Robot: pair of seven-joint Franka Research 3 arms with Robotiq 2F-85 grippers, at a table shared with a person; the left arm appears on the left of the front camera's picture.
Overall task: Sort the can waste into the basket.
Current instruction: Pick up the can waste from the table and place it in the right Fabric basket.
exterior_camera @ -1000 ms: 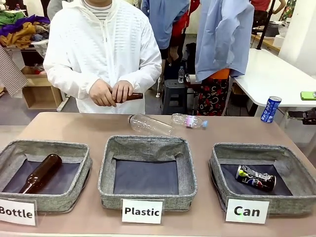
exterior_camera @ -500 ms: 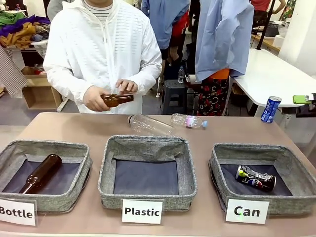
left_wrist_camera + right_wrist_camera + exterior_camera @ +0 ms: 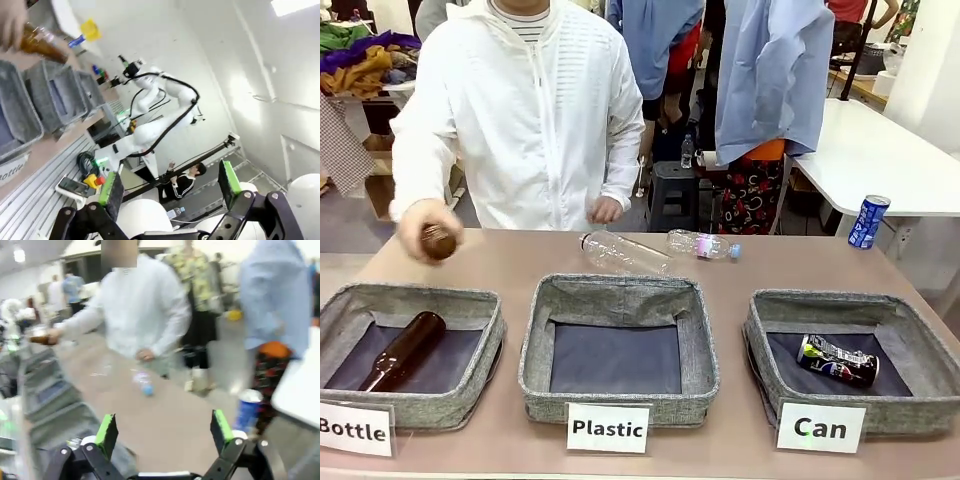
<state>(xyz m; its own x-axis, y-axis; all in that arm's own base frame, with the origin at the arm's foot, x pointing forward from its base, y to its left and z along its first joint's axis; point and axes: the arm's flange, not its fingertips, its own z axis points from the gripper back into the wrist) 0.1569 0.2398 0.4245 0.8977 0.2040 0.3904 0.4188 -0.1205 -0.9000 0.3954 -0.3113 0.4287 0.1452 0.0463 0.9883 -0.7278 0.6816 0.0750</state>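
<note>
The black can lay in the "Can" basket, near right. The blue can stood far right on the brown table. The left hand and right hand were released, empty.

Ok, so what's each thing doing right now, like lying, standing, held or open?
Black can: lying in the Can basket.
Blue can: upright, outside the baskets.
Big clear bottle: lying on the table.
Small clear bottle: lying beside it.
Brown bottle in Bottle basket: lying down.
Other brown bottle: held in the person's hand.
Left gripper: open.
Right gripper: open.
</note>
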